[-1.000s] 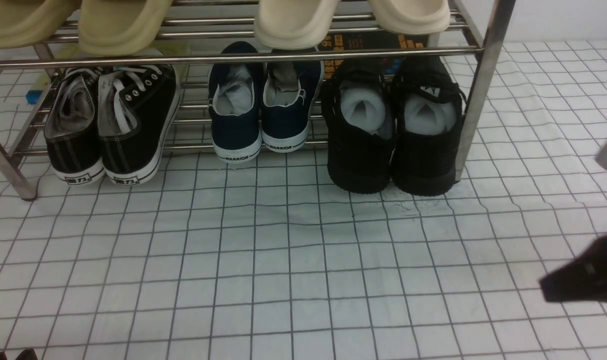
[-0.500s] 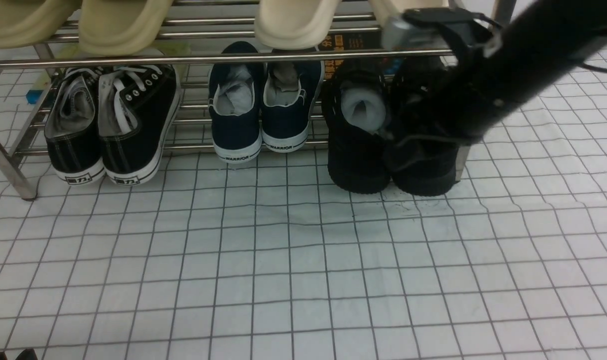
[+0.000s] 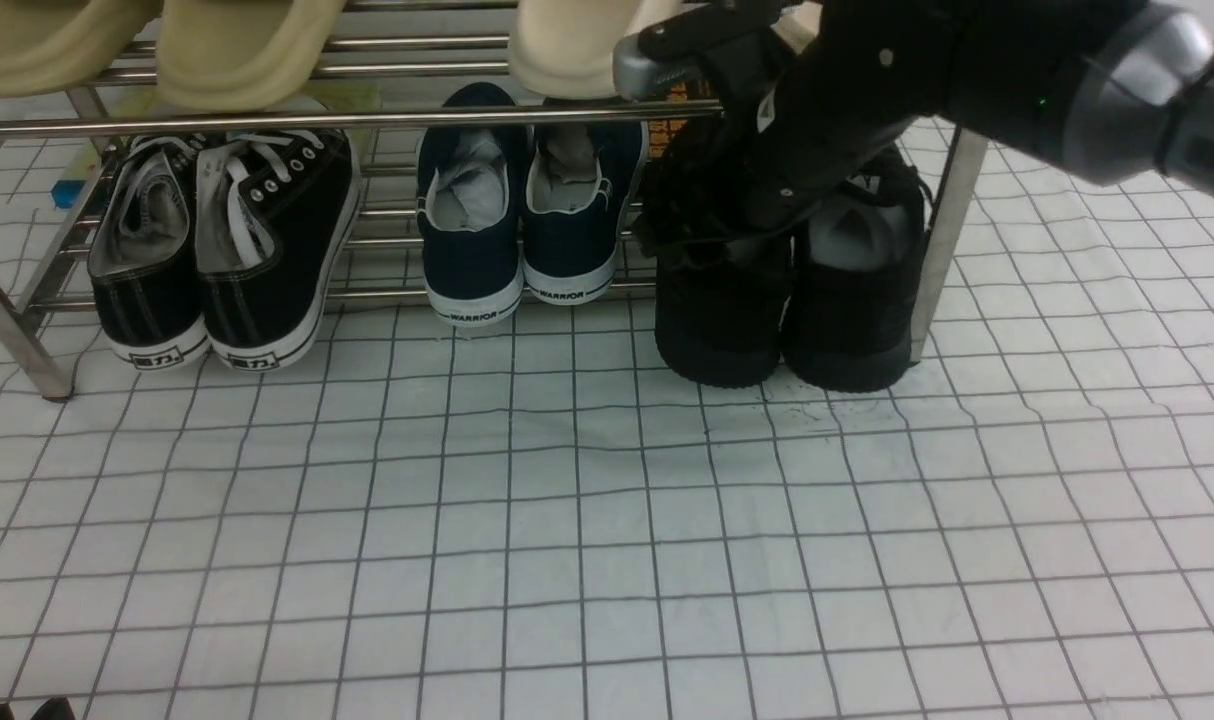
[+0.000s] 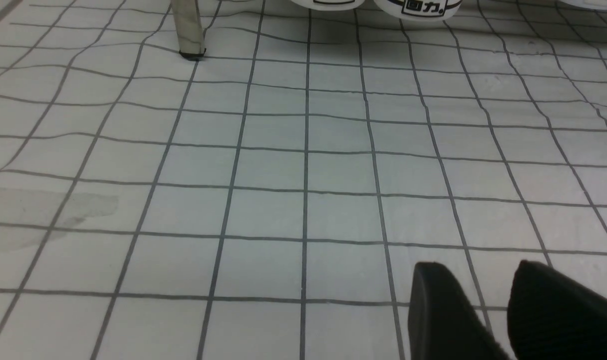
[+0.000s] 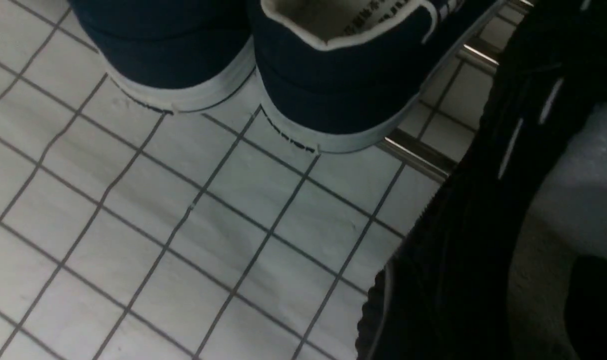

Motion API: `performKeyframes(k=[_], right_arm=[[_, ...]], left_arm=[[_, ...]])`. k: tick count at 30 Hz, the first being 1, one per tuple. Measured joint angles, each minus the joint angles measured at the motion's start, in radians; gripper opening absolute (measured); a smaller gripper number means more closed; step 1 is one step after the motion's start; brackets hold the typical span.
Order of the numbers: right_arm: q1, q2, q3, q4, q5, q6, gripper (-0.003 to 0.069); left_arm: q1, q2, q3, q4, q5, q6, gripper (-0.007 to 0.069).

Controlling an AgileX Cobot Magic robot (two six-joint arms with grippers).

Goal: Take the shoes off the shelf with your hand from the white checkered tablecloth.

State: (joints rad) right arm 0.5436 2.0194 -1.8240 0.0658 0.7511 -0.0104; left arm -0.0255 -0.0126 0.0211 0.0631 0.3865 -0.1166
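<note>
Front view has my right arm [image 3: 967,70] coming in from the upper right, with the right gripper [image 3: 715,228] down over the left one of the all-black shoes [image 3: 847,310], covering its opening. Black on black knit hides how the jaws stand, so I cannot tell whether it is parted or closed, or whether it has hold of anything. The right wrist view adds only a dark shape at the frame's edge beside the white paper stuffing [image 5: 578,165].

The pair sits at the right end of the lowest tier of the shelf [image 3: 367,118], heels toward me and down on the white checkered tablecloth [image 3: 567,520]. It is just beside the right leg [image 3: 942,240], with the navy shoes [image 3: 522,230] next to it on the left.

My left gripper [image 4: 483,280] is low over the cloth at the near left, well apart from the shoes, jaws a little parted and holding nothing.
</note>
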Motion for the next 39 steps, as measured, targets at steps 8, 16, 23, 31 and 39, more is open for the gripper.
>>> performKeyframes(k=[8, 16, 23, 31, 39], right_arm=[[0.0, 0.075, -0.001, -0.001, -0.077, 0.002, 0.0352], [0.0, 0.082, -0.001, -0.001, -0.076, 0.002, 0.0004], [0.0, -0.011, -0.002, 0.004, 0.017, -0.003, 0.0001], [0.009, -0.128, -0.015, 0.057, 0.179, -0.065, 0.0001], [0.08, -0.22, -0.017, 0.128, 0.357, -0.138, 0.0001]], left_arm=[[0.0, 0.0, 0.0, 0.0, 0.0, 0.0, 0.024], [0.0, 0.0, 0.0, 0.0, 0.0, 0.0, 0.024], [0.0, 0.0, 0.0, 0.0, 0.0, 0.0, 0.024], [0.0, 0.0, 0.0, 0.0, 0.0, 0.0, 0.024], [0.0, 0.0, 0.0, 0.0, 0.0, 0.0, 0.024]])
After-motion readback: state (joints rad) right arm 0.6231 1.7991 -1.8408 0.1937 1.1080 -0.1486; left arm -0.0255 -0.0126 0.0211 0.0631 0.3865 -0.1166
